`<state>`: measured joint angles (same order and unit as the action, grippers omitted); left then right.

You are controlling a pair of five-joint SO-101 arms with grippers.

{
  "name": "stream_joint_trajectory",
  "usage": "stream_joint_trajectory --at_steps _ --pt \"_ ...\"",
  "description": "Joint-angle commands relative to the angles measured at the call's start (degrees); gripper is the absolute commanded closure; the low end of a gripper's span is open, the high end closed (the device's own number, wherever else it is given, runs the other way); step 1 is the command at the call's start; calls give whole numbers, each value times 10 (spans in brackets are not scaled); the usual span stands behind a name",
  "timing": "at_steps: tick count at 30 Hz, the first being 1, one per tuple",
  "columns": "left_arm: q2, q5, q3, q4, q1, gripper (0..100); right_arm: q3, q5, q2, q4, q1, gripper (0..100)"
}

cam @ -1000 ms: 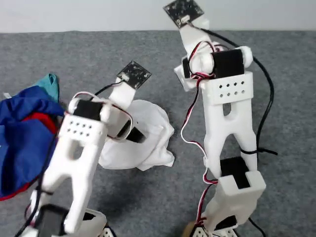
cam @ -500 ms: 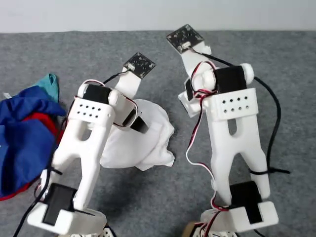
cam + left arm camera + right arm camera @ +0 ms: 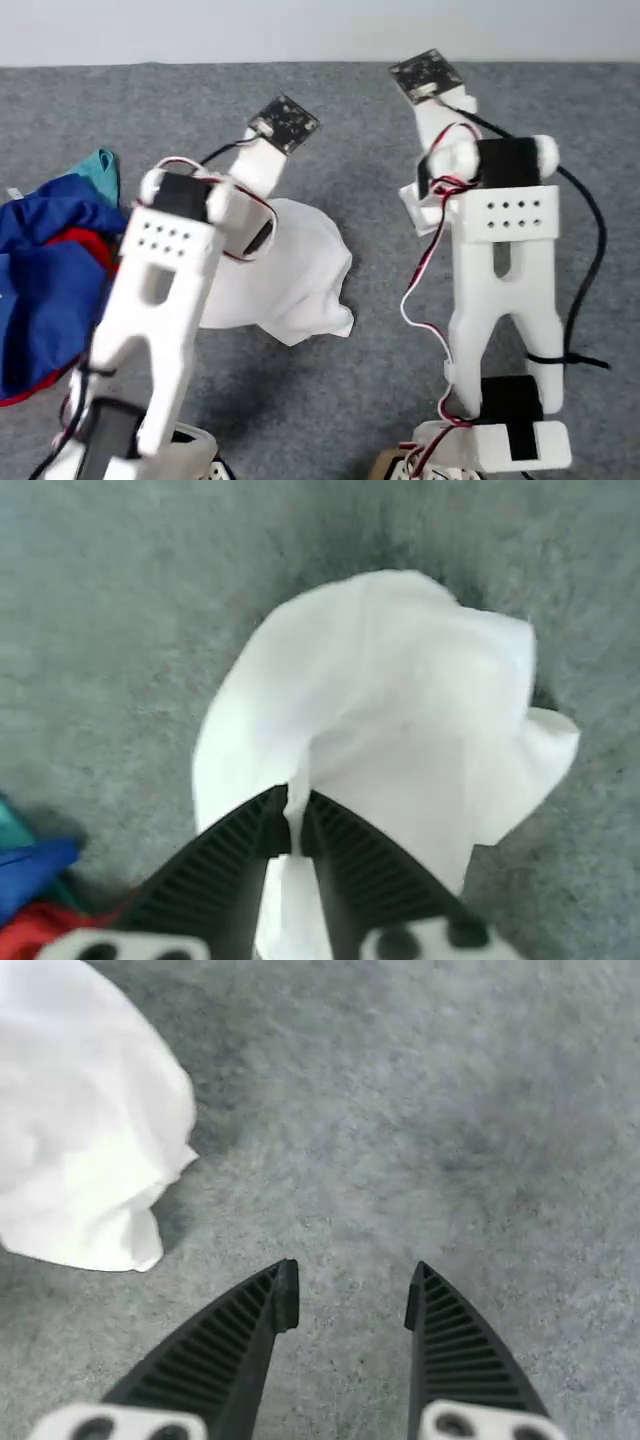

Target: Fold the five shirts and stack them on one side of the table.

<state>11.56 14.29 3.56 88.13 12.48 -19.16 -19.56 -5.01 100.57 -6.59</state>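
Basically the left gripper point(image 3: 290, 802) has its fingers pinched together on a thin ridge of the white shirt point(image 3: 400, 700), biting into the body of the cloth, while the rest of the garment sits crumpled around the jaws on the grey table point(image 3: 560, 110); the likely reason for that grip is to get one point in hand so the bundle can be pulled out flat before any fold. The white shirt is near mid-table, bunched in a rough lump with loose flaps to one side, not spread, and with no creases that read as a fold. The right gripper point(image 3: 350, 1295) hovers over bare table just beside the shirt's loose lobe, fingers apart and holding nothing, which looks like a ready stance for taking a second hold, since one pinch point alone will not stretch the cloth. In the high view the other shirts point(image 3: 45, 270) are heaped on the left arm's side of the table, blue on top with red and teal showing, apart from the white one, probably parked there so one garment gets worked at a time. By the look of it no folded stack exists yet, so the task is early; the risk is the left pinch holding only a thin layer that slips once tension comes on
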Motion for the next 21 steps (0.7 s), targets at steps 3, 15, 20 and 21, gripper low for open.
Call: stream_joint_trajectory --at_steps 3,15,20,21 --pt "119 4 -68 55 -18 995 -3 5 -28 23 20 812" --pt "291 9 -84 60 -309 995 -3 5 -27 23 -45 812" --pt "309 37 -84 59 -436 995 -3 5 -22 23 -87 812" --pt "309 38 -83 59 -461 995 -3 5 -22 23 -100 812"
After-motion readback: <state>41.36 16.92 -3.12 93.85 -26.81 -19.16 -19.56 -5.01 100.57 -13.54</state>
